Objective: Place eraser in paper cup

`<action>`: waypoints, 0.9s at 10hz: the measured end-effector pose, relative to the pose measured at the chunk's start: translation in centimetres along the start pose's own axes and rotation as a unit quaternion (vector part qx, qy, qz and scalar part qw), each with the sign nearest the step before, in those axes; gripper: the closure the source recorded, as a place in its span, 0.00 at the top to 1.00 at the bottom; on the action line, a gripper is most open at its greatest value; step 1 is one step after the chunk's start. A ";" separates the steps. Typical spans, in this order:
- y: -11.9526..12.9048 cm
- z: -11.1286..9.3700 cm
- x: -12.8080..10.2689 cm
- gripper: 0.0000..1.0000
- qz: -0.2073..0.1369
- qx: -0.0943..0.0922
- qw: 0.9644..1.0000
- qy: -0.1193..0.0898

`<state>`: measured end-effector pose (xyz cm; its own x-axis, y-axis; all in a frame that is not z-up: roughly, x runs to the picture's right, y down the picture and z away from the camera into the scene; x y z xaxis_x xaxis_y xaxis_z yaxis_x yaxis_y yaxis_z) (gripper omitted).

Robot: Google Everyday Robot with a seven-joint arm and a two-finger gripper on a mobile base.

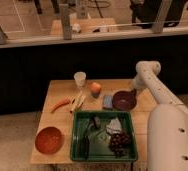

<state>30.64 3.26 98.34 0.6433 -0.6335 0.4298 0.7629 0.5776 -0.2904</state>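
Observation:
The off-white paper cup (80, 78) stands upright at the back of the wooden table (62, 91), left of an orange fruit (95, 89). A small blue-grey block, seemingly the eraser (108, 102), lies flat on the table between the orange and a purple bowl (124, 100). My white arm rises from the lower right to an elbow at the table's back right corner. The gripper (133, 91) hangs just right of the purple bowl's rim, well away from the cup and to the right of the eraser.
A green tray (78, 136) at the front holds dark grapes (119, 141), a white item (114, 125) and dark items. An orange bowl (49, 139) sits front left. A red pepper (60, 105) and a yellowish item (78, 101) lie left of the eraser.

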 end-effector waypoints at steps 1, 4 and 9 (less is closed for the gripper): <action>-0.1 -0.3 -0.1 0.00 -0.001 0.003 1.000 0.000; -0.8 -2.1 -0.7 0.00 -0.009 0.022 1.000 0.003; -4.7 -4.9 -4.4 0.00 -0.073 0.052 0.996 0.009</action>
<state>24.52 0.82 93.64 0.5273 -0.7238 0.4451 0.8385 0.5278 -0.1352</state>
